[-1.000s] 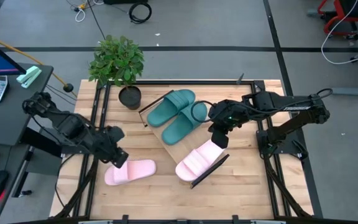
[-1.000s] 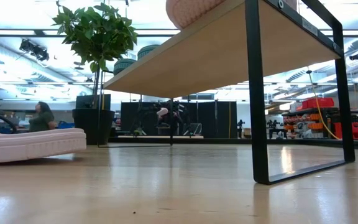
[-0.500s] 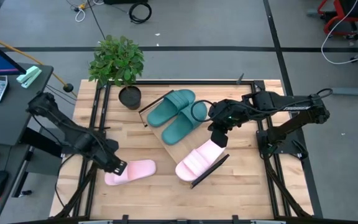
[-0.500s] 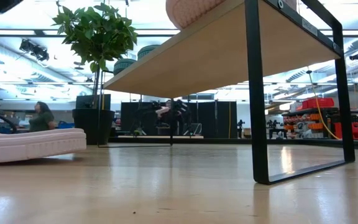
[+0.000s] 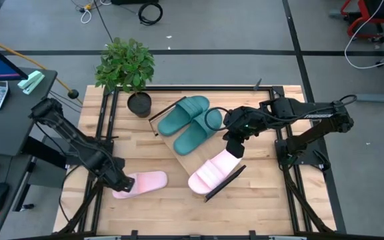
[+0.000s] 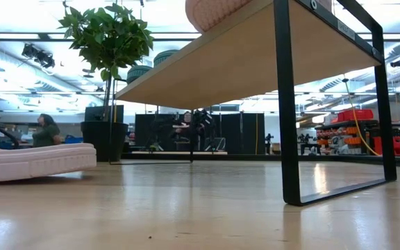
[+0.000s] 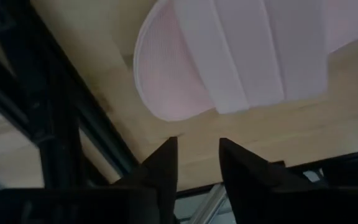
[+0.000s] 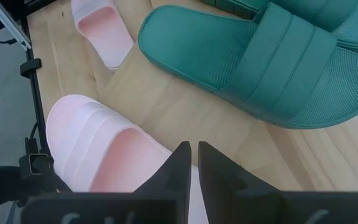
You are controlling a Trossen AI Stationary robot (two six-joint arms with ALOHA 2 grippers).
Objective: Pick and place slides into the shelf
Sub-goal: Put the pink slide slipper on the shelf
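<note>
On the counter [image 5: 245, 200], left end effector [image 5: 121, 185], fingers partly parted and empty, nears the loose pink slide [image 5: 142, 183]; an off-centre closure could push it aside.

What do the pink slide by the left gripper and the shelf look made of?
Pink slide: likely soft foam, matte, with a fine dotted texture on its footbed. Shelf: light wood-look board, smooth and pale, on thin black bars, probably painted metal.
</note>
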